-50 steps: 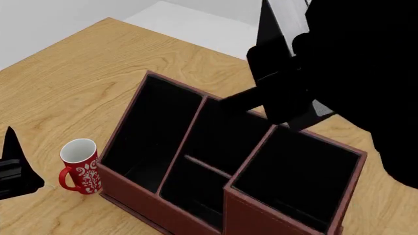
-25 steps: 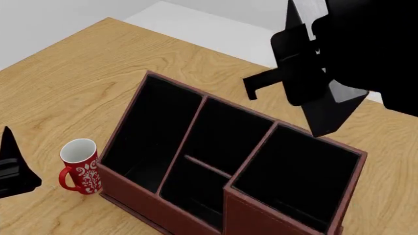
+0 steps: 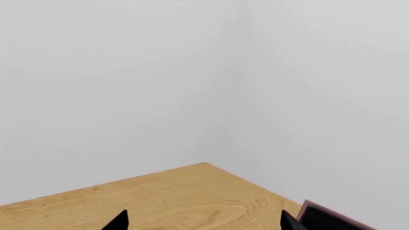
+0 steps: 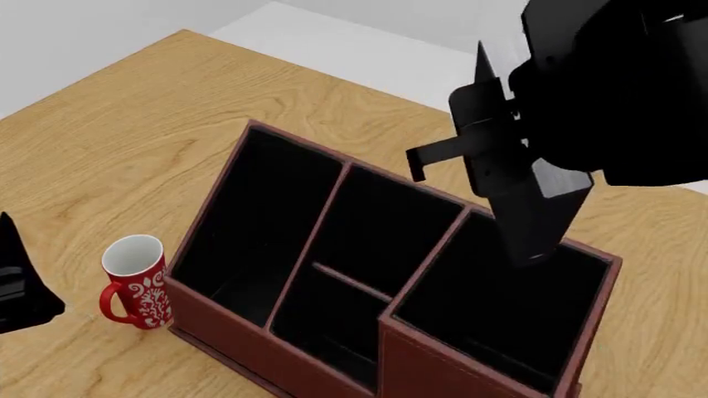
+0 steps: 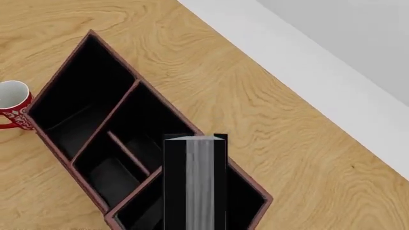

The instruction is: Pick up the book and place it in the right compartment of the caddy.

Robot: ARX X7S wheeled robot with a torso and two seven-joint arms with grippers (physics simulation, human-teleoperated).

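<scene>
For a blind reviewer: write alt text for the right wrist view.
A small black hardcover book with grey-white page edges hangs over the squarish right compartment of a dark red-brown caddy on a wooden table. A red-and-white mug stands beside the caddy's far end.

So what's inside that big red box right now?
The caddy shows only black lining in its sections; nothing visibly sits in them. The book, held above in the right claw, hides part of the right compartment, so its floor is not fully seen.

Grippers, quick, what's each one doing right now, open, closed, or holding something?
Left gripper: open, empty.
Right gripper: closed on the book, above the caddy's right compartment.
</scene>
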